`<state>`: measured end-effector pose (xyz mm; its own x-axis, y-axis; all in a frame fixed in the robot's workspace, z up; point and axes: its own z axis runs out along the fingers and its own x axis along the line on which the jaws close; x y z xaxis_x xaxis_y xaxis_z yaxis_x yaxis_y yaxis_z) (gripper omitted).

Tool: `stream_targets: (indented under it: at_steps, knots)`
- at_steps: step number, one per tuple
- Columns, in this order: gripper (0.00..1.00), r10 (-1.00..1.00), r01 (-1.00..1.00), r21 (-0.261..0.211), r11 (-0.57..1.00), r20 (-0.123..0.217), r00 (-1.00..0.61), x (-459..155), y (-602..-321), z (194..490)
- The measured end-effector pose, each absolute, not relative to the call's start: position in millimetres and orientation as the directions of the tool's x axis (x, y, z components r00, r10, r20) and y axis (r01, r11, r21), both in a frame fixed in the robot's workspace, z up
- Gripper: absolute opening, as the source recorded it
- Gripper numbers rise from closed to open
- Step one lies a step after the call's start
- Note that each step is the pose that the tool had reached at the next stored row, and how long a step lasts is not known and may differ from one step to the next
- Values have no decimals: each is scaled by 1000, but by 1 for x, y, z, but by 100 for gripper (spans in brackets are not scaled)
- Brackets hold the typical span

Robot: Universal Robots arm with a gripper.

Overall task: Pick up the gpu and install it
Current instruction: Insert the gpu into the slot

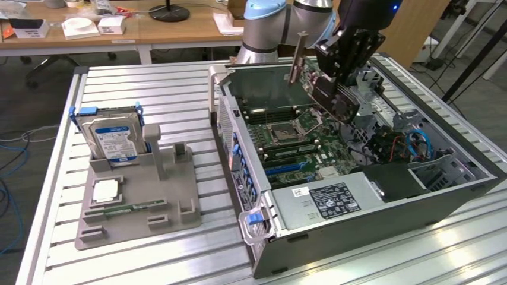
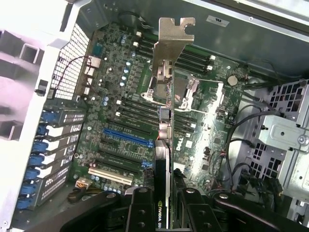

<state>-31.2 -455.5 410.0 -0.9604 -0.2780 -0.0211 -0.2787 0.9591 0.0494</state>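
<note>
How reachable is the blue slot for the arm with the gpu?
Likely yes: the jaws hold the gpu over the open case, and nothing covers the blue slot.

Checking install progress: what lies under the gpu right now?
The motherboard with its blue slot and CPU socket, inside the case. The gpu, gripped by the fingers, hides the strip directly beneath.

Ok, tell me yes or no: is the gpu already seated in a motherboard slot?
No, the gpu hangs in the gripper above the open computer case, clear of the motherboard.
</note>
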Motion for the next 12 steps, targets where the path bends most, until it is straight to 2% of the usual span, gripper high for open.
stream_targets:
  at_steps: [12]
  knots:
    - [26,-345,-346,49,937,-21,-938,-31,-456,410]
